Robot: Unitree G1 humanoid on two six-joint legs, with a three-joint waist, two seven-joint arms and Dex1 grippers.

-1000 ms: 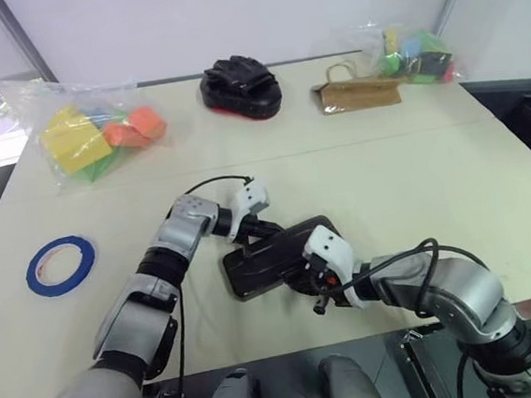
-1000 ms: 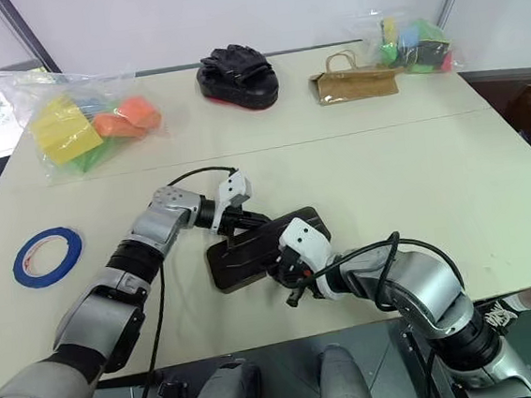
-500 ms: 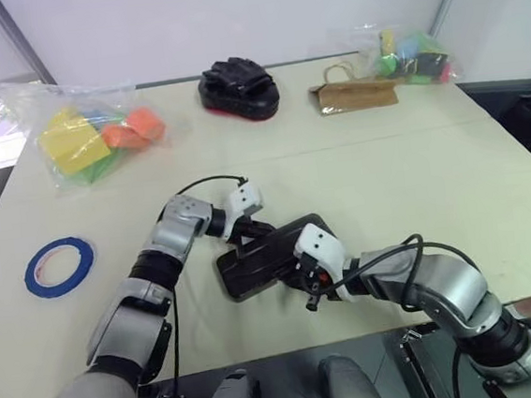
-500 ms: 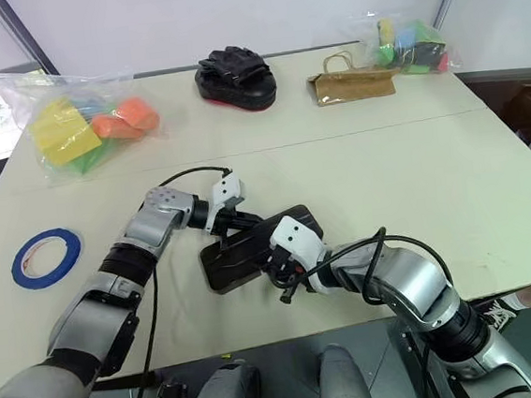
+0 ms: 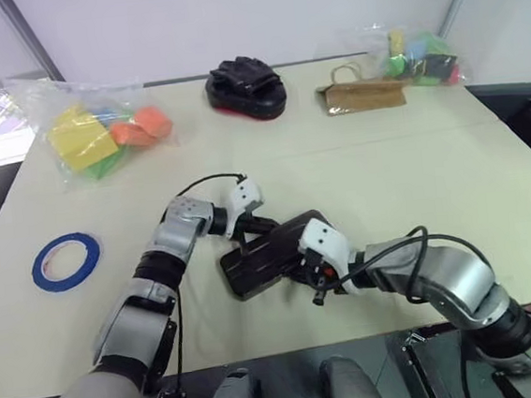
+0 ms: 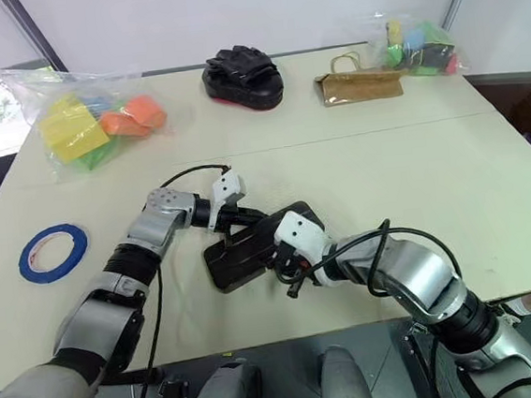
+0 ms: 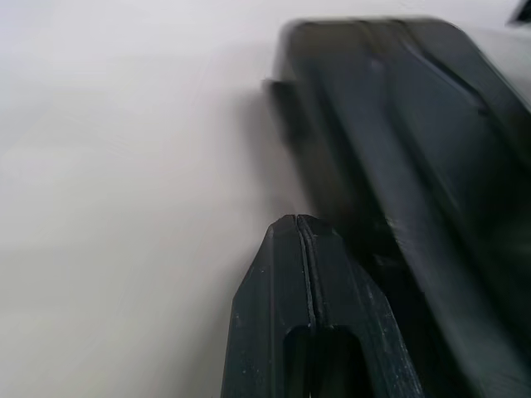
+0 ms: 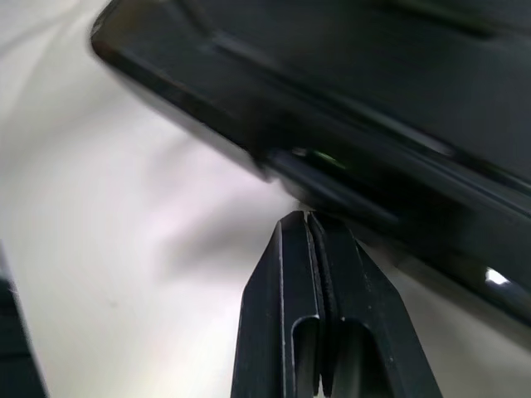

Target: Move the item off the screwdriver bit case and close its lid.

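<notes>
The screwdriver bit case [image 5: 269, 256] lies flat mid-table, long axis slanting left-near to right-far, lid [image 6: 251, 242] down (latch seemingly unseated) — pinched-empty left gripper [image 5: 249, 225] at its far edge, right gripper [image 5: 318, 293], likewise clenched, nearest the near edge — blue tape [image 5: 64, 262] well left.

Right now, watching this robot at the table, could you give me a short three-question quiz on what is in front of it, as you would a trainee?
1. True or false: the blue tape ring lies on top of the dark case.
2. Which state are the left gripper and the right gripper in? A) both shut and empty B) both wide open C) each shut on the case
3. Fill in: the case's lid looks ____ (open or closed).

Key
1. False: the ring lies flat on the table, well off to the robot's left of the case.
2. A: each pair of fingers is pressed together beside the case's edge.
3. Closed.
</notes>
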